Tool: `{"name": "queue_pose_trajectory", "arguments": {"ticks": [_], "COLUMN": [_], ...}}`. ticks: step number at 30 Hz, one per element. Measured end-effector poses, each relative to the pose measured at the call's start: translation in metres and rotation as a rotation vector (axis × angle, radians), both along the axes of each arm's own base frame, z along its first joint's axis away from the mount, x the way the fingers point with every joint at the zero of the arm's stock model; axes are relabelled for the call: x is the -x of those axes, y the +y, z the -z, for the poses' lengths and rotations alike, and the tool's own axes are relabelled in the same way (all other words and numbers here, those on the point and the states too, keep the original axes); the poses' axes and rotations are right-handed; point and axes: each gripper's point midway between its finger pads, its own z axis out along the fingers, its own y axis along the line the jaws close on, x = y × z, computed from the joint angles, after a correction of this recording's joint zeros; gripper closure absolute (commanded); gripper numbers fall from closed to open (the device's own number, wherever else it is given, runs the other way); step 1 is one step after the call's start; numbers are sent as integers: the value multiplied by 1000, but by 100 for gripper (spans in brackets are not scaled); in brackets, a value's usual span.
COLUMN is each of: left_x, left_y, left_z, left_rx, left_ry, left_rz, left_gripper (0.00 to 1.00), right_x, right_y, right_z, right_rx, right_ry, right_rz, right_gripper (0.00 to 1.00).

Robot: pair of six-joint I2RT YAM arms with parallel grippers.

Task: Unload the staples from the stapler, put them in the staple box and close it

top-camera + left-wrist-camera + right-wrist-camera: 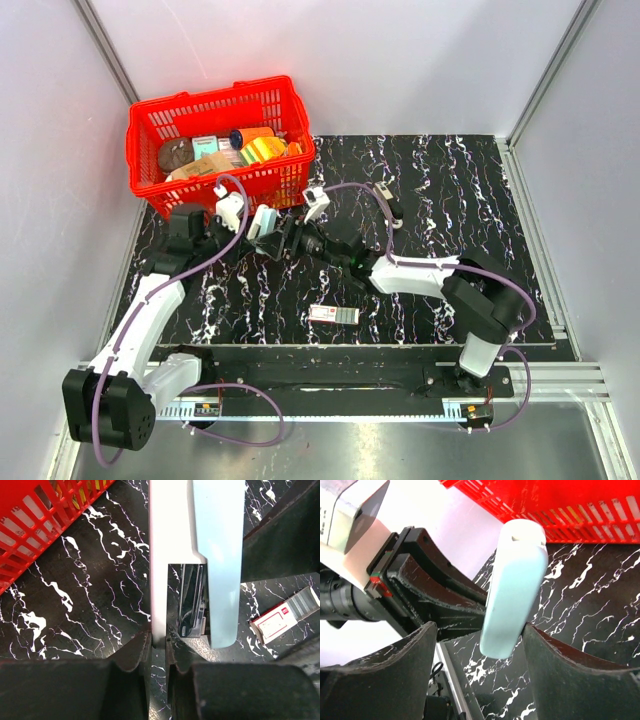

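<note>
Stapler (217,555) pinched in left claw (159,645) — tip within the spread right claw (479,627).

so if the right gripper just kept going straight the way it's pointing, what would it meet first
The stapler: its pale blue end sits between the right gripper's open fingers, held by the left gripper. The red basket lies beyond, though depth is unclear.

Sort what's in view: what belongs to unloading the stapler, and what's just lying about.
For the job: stapler; left claw, gripping it; right claw, open around its end.
Lying about: red basket; white-and-red box.
</note>
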Motion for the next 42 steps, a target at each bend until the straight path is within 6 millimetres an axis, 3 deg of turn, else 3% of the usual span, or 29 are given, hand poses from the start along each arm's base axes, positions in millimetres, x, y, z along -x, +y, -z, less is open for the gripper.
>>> {"name": "queue_pose_trajectory", "arguments": {"ticks": [5,9,14,23,26,34,42], "left_x": [0,3,5,5,4,-6,-13], "left_y": [1,0,-3,-3,-3,17,37], "left_z": [-1,0,-1,-1,-1,1,24], "left_rx": [9,10,25,19,-12,-242,-445], "left_ry": [2,11,21,14,-12,-176,-308], "left_rz": [-10,-7,0,10,36,127,188], "left_gripper": [100,100,100,100,100,100,100], "right_x": [-10,-14,-8,-7,-6,9,26], "right_y": [11,13,15,15,12,2,-5], "right_z": [-4,5,13,19,20,29,58], "right_rx": [23,64,100,126,148,239,330], "right_ry": [-18,-6,-5,-2,-6,-20,-17], "right_rz": [17,27,23,41,51,-3,-80], "right_gripper": [42,42,51,91,99,100,100]}}
